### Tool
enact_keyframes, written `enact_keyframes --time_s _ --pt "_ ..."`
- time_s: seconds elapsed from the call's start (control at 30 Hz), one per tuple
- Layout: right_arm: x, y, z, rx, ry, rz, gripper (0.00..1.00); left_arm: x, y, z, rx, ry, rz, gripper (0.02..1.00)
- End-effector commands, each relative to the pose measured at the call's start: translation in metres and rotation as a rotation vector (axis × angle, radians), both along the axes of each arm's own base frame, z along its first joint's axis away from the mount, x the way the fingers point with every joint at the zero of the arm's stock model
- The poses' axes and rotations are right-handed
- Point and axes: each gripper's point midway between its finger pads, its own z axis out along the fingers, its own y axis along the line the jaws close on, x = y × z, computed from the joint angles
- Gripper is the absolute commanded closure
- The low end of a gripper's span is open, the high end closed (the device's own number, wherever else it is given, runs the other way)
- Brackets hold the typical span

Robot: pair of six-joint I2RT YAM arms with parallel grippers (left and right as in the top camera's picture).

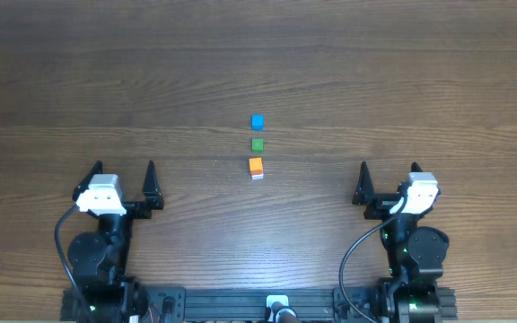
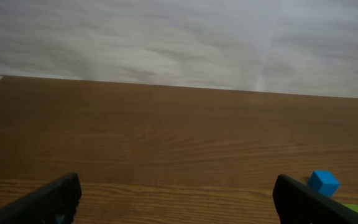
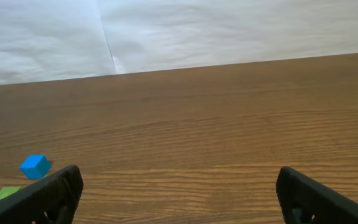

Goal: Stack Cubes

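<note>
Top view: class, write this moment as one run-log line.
cubes: blue cube, green cube, orange cube in a row, apart | left gripper: open, empty | right gripper: open, empty

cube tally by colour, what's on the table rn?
blue cube: 1
green cube: 1
orange cube: 1
Total: 3 cubes
A white strip shows at the orange cube's near edge. I cannot tell whether it is a fourth cube underneath, so it is not counted.
</note>
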Motion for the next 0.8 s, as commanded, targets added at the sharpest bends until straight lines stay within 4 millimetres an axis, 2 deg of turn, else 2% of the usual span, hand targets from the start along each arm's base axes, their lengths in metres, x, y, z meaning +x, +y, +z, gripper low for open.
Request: enact_keyframes --time_s 0.03,0.4,0.5,0.6,0.7,0.8 --pt "0.0 0.0 -0.002 0.006 0.001 0.002 0.009 0.0 0.003 -0.002 -0.014 -0.001 0.018 0.018" --pt "0.0 0.0 0.004 0.008 -0.023 0.003 0.009 0.0 0.003 -0.002 -0.014 0.0 0.018 0.018" --pt "0.0 0.004 0.005 0.082 -0.022 0.017 0.007 0.0 0.003 -0.002 -0.014 0.0 0.018 0.018" --pt "0.0 0.011 0.006 0.082 -0.024 0.056 0.009 0.0 0.003 -0.002 -0.014 0.0 0.018 0.018" --pt "-0.003 0.024 0.017 0.088 -0.041 0.135 0.009 0.0 0.003 -0.002 -0.014 0.0 0.018 0.018" --pt "-0.005 0.028 0.03 0.084 -0.043 0.16 0.009 0.0 0.003 -0.002 -0.014 0.0 0.018 0.02"
